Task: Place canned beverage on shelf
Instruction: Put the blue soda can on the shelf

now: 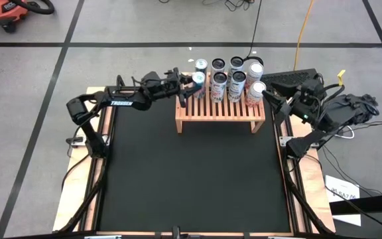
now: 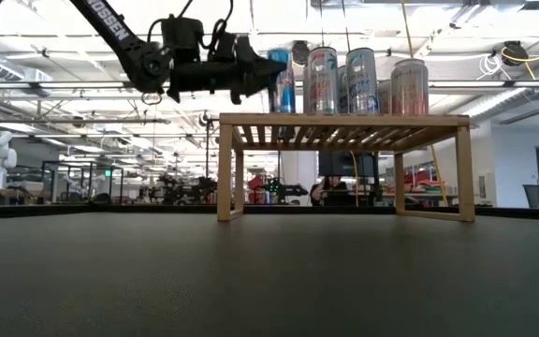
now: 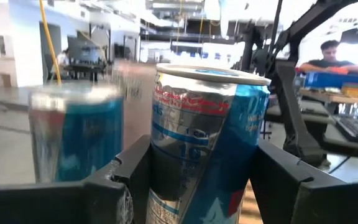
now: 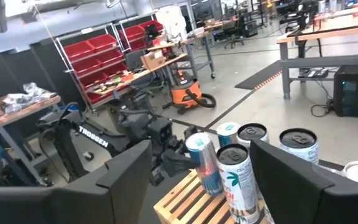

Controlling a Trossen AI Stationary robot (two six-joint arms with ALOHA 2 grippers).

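The left gripper (image 1: 190, 81) holds the blue can (image 1: 198, 78) by its round sides, over the back left corner of the shelf (image 1: 221, 109). The can is smooth, slippery and easy to dent, so squeeze its middle gently. It looks a bit tilted, maybe not standing flat yet; the right gripper (image 1: 274, 97) waits open just right of the shelf.

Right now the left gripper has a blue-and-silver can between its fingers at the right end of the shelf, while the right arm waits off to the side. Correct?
Not quite: the left gripper holds the blue-and-silver can at the left end of the shelf, as the high view shows. The rest stands: the right gripper waits beside the shelf's other end, holding nothing.
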